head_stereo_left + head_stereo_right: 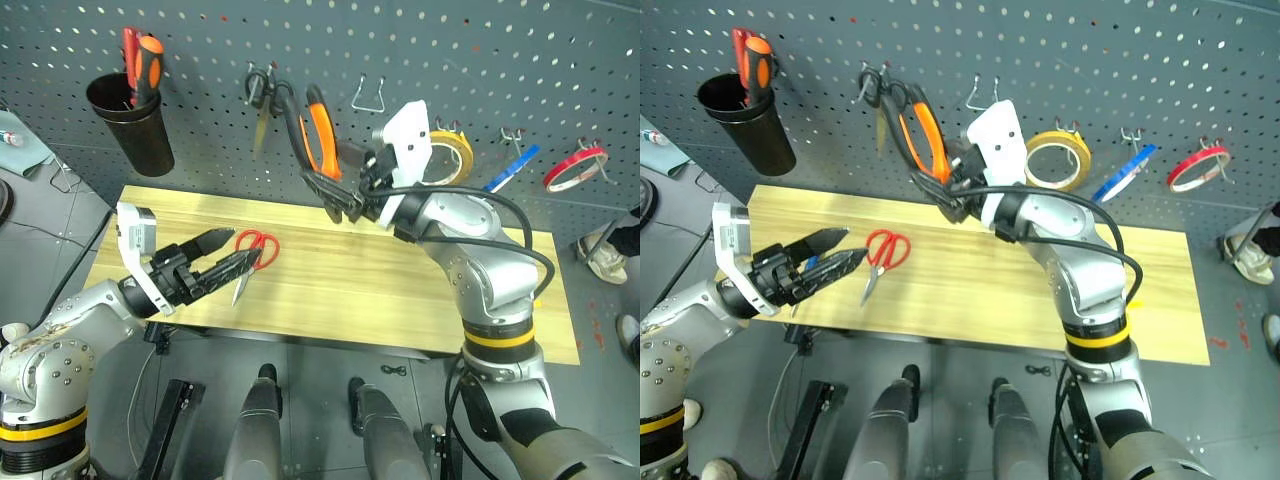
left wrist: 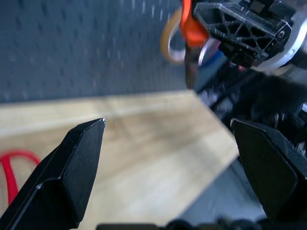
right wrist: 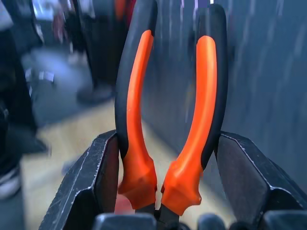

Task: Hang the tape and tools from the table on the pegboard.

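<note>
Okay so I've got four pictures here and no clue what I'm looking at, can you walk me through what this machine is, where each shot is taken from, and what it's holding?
It is a humanoid robot with two arms, each ending in a black two-fingered claw. The two wide pictures come from cameras in its head, looking down over a wooden table toward a grey pegboard. The two close-ups come from cameras on its wrists, looking along the fingers. The right claw is shut on orange-and-black pliers, raised toward the pegboard. The left claw is open and empty, near red-handled scissors lying on the table. Already on the pegboard: a yellow tape roll, a blue and a red tape ring, black scissors, and a cup holding screwdrivers.
</note>
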`<state>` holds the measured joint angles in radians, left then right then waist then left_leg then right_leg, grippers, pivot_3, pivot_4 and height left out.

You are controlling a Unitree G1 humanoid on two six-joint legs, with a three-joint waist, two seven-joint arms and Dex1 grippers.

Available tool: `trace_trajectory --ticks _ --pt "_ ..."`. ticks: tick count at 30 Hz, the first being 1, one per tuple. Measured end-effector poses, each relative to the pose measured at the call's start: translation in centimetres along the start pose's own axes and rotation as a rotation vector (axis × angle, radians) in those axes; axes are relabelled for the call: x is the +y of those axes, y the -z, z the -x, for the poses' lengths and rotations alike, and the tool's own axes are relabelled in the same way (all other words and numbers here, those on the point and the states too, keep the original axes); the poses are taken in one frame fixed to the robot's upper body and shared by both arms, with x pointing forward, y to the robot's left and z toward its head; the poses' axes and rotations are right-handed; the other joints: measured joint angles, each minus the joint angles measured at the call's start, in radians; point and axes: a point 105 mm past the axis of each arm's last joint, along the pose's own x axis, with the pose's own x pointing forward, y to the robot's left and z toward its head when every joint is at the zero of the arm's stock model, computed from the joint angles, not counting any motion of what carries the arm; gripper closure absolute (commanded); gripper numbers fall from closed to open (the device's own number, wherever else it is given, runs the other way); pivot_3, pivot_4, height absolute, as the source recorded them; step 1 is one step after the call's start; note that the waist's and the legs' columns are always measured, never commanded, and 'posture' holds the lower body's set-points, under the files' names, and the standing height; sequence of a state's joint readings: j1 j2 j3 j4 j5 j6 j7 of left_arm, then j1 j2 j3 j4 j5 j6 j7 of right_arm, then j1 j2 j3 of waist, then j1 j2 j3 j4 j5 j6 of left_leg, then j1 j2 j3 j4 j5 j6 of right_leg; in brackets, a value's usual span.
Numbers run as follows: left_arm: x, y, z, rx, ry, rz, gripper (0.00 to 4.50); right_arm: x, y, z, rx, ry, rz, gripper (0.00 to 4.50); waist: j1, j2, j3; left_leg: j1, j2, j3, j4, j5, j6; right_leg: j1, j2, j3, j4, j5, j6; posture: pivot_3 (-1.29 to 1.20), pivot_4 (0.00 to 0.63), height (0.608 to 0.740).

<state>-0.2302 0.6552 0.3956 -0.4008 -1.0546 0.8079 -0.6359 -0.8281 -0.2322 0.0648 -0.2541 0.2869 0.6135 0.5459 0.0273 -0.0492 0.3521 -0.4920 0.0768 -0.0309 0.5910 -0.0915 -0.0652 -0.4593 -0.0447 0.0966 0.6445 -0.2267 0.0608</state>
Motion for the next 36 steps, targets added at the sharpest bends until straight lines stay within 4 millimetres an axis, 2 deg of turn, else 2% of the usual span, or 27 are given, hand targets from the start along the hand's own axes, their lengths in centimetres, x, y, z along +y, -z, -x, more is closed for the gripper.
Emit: trace_trajectory --ticks 4,12,17,19,24,28,36 --pt "0.0 -2.2 -0.9 -0.088 0.009 0.000 0.00 -0.6 -1.0 -1.1 -0.082 0.028 0.033 1.83 0.019 -0.003 -0.013 0.000 0.000 -0.001 0.000 0.000 -0.001 0.000 0.000 -0.001 0.000 0.001 -0.001 0.23 0.223 0.740" --pt "0.1 -3.6 -2.2 -0.153 0.021 -0.001 0.00 -4.1 -3.9 -1.9 -0.202 0.208 0.159 1.83 0.036 -0.004 -0.017 0.000 0.001 -0.001 0.000 0.004 -0.005 0.000 0.000 -0.004 0.002 0.003 -0.003 0.21 0.214 0.740" --pt "0.2 -4.6 -3.2 -0.210 0.026 -0.005 0.00 -5.8 -3.6 -2.4 -0.204 0.306 0.201 1.83 0.041 -0.005 -0.019 0.000 0.001 -0.001 0.000 0.005 -0.007 0.000 0.000 -0.005 0.003 0.003 -0.003 0.21 0.218 0.740" --pt "0.0 -5.1 -3.8 -0.240 0.040 -0.006 0.00 -7.1 -3.5 -2.5 -0.199 0.377 0.234 1.83 0.042 -0.005 -0.019 0.000 0.001 -0.001 -0.001 0.006 -0.007 0.000 0.000 -0.005 0.003 0.003 -0.003 0.21 0.218 0.740" --pt "-1.1 -5.7 -5.6 -0.276 0.109 0.005 0.00 -9.4 -4.4 -2.1 -0.245 0.522 0.323 1.83 0.046 -0.005 -0.019 0.000 0.001 -0.002 -0.001 0.007 -0.008 0.001 0.000 -0.006 0.003 0.004 -0.003 0.21 0.222 0.740" --pt "-1.0 -6.0 -6.1 -0.279 0.114 0.005 0.00 -10.8 -4.0 -1.5 -0.246 0.604 0.365 1.83 0.041 -0.005 -0.019 0.000 0.001 -0.002 -0.001 0.008 -0.008 0.001 0.000 -0.006 0.004 0.004 -0.004 0.21 0.231 0.740" --pt "-0.8 -5.5 -6.0 -0.263 0.104 0.010 0.00 -11.5 -2.1 -1.4 -0.206 0.642 0.343 1.83 0.039 -0.005 -0.019 0.001 0.001 -0.003 -0.001 0.011 -0.007 0.001 0.000 -0.006 0.005 0.006 -0.004 0.21 0.243 0.740"
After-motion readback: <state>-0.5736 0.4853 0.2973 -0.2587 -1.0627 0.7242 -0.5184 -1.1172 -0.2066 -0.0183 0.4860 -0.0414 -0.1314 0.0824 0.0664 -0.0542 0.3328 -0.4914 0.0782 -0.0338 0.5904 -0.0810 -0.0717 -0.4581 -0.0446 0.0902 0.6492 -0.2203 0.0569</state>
